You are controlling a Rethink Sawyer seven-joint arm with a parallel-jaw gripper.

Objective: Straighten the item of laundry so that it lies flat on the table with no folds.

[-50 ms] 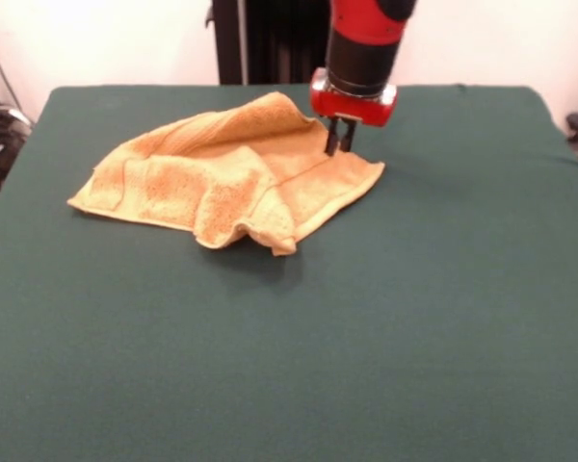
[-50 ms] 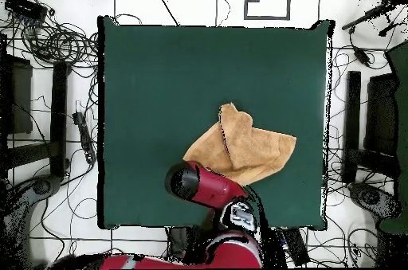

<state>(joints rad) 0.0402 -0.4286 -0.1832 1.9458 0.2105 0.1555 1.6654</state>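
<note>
Towel [image 1: 226, 178] is seen rumpled at the table's [image 1: 366, 366] far centre, one flap folded over. Gripper [image 1: 339, 146] is narrowed, tips at the towel's 2 o'clock edge; a grasp cannot be confirmed. Terry is judged soft, light, limp; the folded flap's corner is best pinched.

Front camera low; overhead straight down; both share table [image 1: 443, 318].

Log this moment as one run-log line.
towel: folded over, rumpled, not flat | gripper: fingers close together at towel's far edge, grasp unclear | table: towel lies left of centre in front view | task: unfinished
</note>
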